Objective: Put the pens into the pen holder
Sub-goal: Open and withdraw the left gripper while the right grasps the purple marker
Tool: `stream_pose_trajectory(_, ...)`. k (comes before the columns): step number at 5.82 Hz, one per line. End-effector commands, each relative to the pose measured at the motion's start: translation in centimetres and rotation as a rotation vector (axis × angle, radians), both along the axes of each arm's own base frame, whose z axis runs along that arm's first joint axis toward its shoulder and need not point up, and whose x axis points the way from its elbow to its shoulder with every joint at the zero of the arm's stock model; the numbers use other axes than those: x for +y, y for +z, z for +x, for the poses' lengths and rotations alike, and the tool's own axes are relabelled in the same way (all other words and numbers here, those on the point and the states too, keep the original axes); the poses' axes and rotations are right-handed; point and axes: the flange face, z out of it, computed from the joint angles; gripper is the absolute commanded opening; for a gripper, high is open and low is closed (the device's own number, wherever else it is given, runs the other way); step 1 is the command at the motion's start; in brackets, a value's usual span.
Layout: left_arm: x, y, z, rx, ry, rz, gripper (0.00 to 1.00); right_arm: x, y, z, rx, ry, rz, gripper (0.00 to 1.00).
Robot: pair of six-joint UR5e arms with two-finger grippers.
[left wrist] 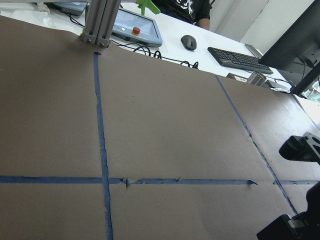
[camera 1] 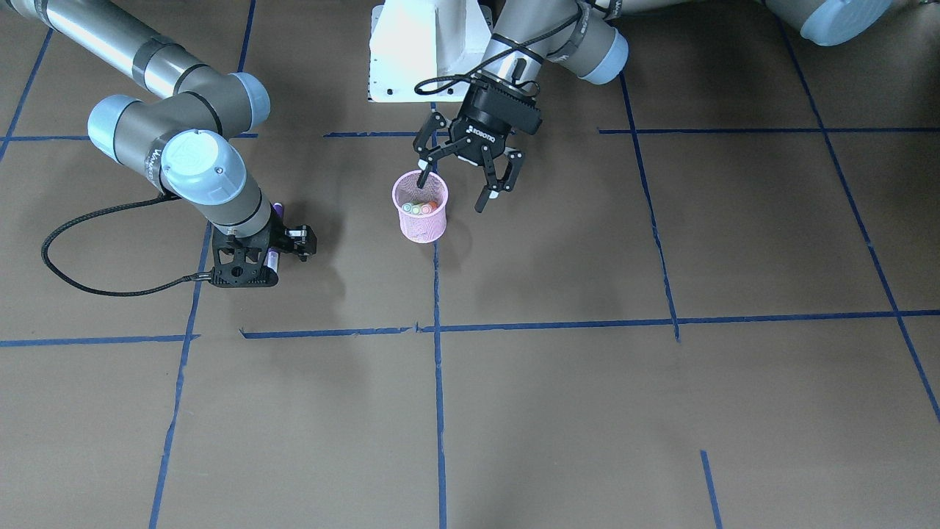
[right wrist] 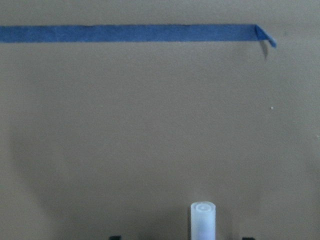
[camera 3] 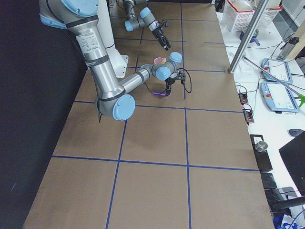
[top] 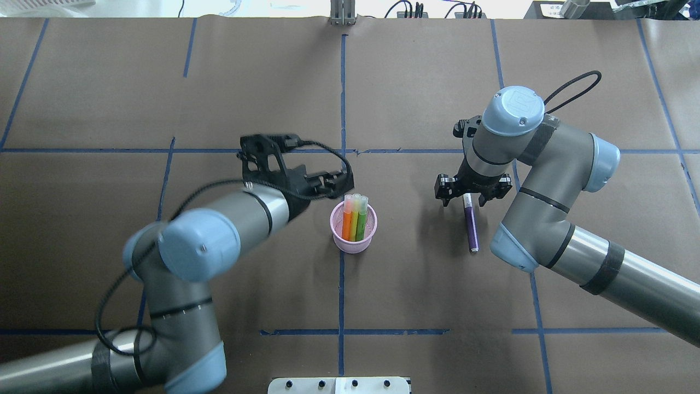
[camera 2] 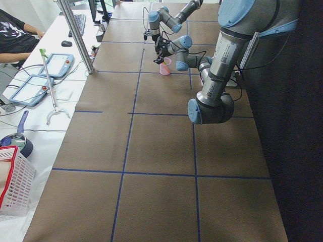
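**Table scene, read from the robot's edge outward.** At the robot's edge, a white base plate (top: 339,384) is sitting against the table (top: 415,82). Farther in, near the table's middle, the pen holder (top: 354,243) is standing upright on the blue tape line (top: 342,284) that is running from the robot's edge to the far edge. The holder is carrying three pens side by side, all upright with their lighter ends up. These are an orange pen (top: 346,221), a yellow-green pen (top: 354,221) and a green pen (top: 361,221).

Toward the table's right end, well apart from the holder, the purple pen (top: 471,230) is lying flat. It is pointing roughly from the robot's edge toward the far edge. Over its far end the right gripper (top: 468,195) is pointing down with its jaws spread wide and gripping nothing. The right wrist view is showing the pen's whitish end (right wrist: 202,220) between the two fingertips, nearer the right one but apart from both.

Just beyond the holder, on its left, the left gripper (camera 1: 453,192) is hanging tilted, its jaws likewise wide apart and holding nothing. One finger is overlapping the holder's rim in the front-facing view; whether it is touching cannot be told. At the far edge a metal post (top: 342,12) is standing.
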Motion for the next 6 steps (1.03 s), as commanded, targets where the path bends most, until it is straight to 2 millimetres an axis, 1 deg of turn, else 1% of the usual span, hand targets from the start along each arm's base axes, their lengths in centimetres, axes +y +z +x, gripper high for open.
stream_pose_trajectory(1, -8.2, 1.0, -8.4, -0.059, 0.138, -0.153, 1.00, 0.1, 0.2, 0.0, 0.002, -0.001, -0.003, 0.38)
stream_pose_trajectory(2, -11.7, 1.5, -13.5, -0.034, 0.185, -0.204, 1.00, 0.1, 0.2, 0.0, 0.002, -0.001, -0.003, 0.23)
stream_pose_trajectory(3, -13.9, 4.9, -18.1, -0.055, 0.244, -0.245, 1.00, 0.1, 0.1, 0.0, 0.001, -0.001, -0.002, 0.13)
stream_pose_trajectory(4, -15.5, 8.0, -21.9, -0.142, 0.300, -0.229, 1.00, 0.1, -0.1, 0.0, -0.003, -0.001, 0.001, 0.10)
stream_pose_trajectory(5, -17.0, 9.6, -25.6, -0.197, 0.332, -0.243, 1.00, 0.2, -0.8, 0.1, -0.014, -0.002, 0.008, 0.07)
stream_pose_trajectory(6, -17.9, 13.0, -29.4, -0.259, 0.377, -0.268, 1.00, 0.4, -1.9, 0.8, -0.034, 0.001, 0.029, 0.03)
